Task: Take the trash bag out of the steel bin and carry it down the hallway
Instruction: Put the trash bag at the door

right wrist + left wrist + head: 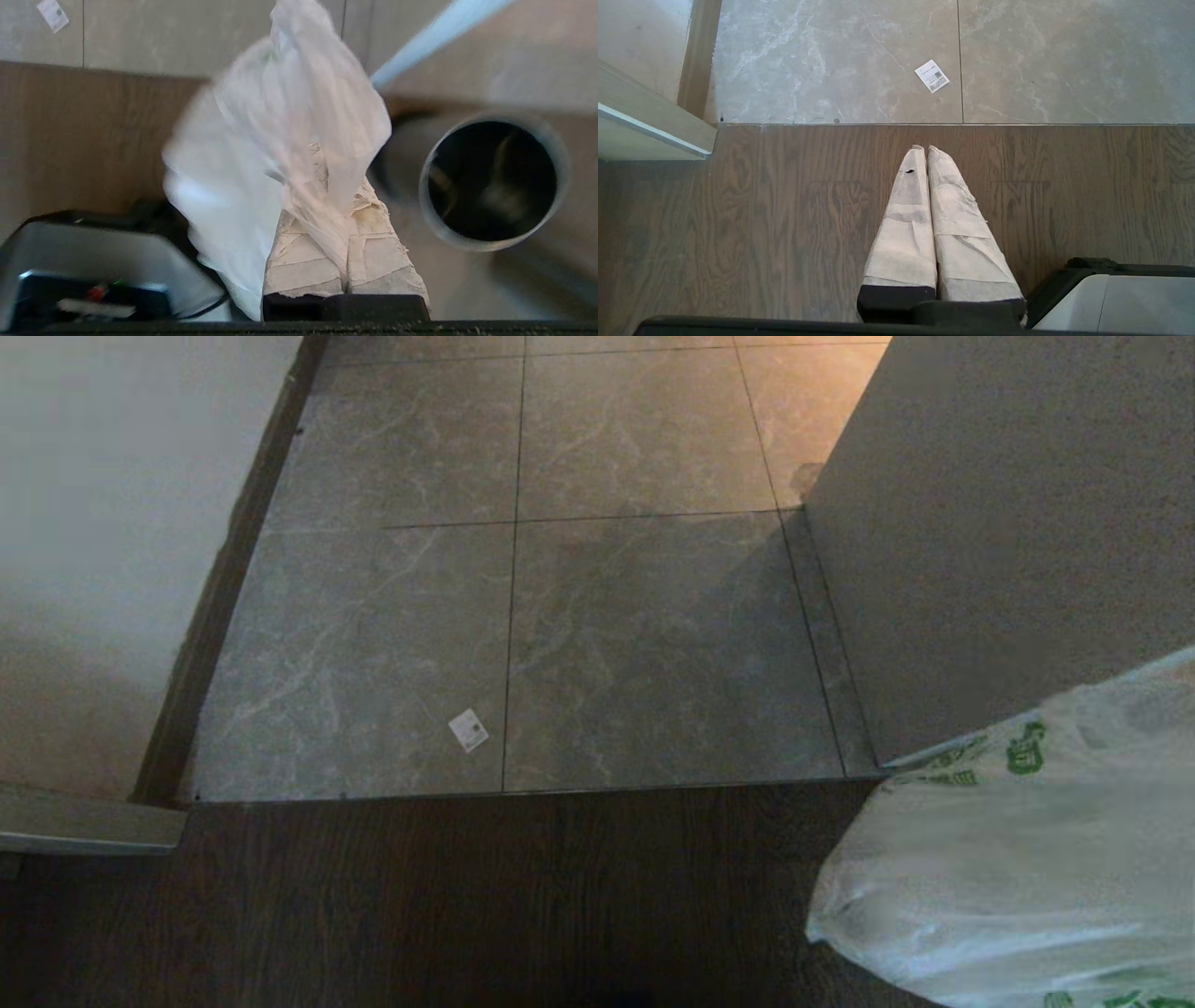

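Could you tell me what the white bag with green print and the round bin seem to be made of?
The white bag with green print: thin semi-transparent plastic, judging by its crinkles and sheen. The round bin: probably brushed steel, given its dull grey metallic wall, though motion blur leaves that open.

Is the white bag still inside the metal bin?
Out. The right tool holds the bag up beside the bin, whose inside looks dark and bagless.

The trash bag [1018,859] runs off the head view's right and bottom edges; motion smears it and the steel bin [495,179] in the right wrist view.
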